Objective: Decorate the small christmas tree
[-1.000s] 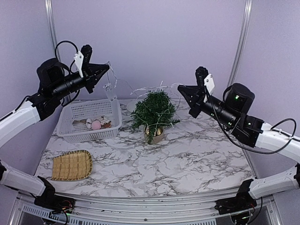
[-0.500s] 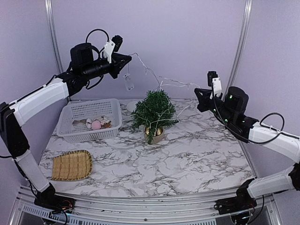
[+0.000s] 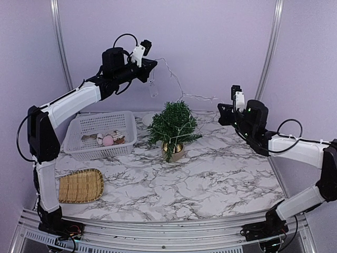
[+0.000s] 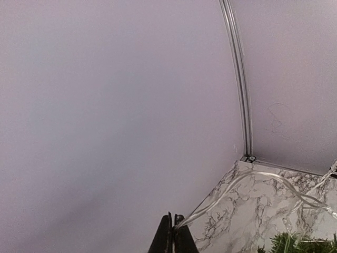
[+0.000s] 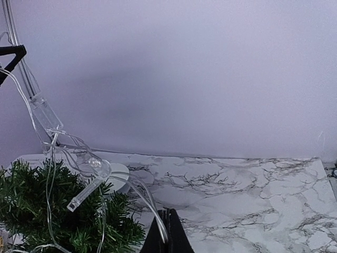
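The small christmas tree (image 3: 172, 122) stands upright in its tan pot (image 3: 174, 152) at the far middle of the marble counter (image 3: 210, 179), just right of a white basket (image 3: 79, 153). A thin clear light string (image 3: 182, 95) lies looped over its branches and rises from it in two runs. One goes up and left to the left pincer (image 3: 153, 63), held high above the basket's far right corner. The other goes right to the right pincer (image 3: 219, 110), lower down and near the counter's far right edge. In both wrist views only the dark fingertips (image 4: 166, 238) enter at the bottom edge, pressed together with the string caught between them. A small clear box (image 3: 153, 88) hangs on the string just below the left pincer. Behind the tree a pale round thing (image 3: 147, 120) is mostly hidden and cannot be named. In the basket a pink ball (image 3: 108, 140) lies among pieces too small to make out. A woven tray (image 3: 80, 185) rests at the near left
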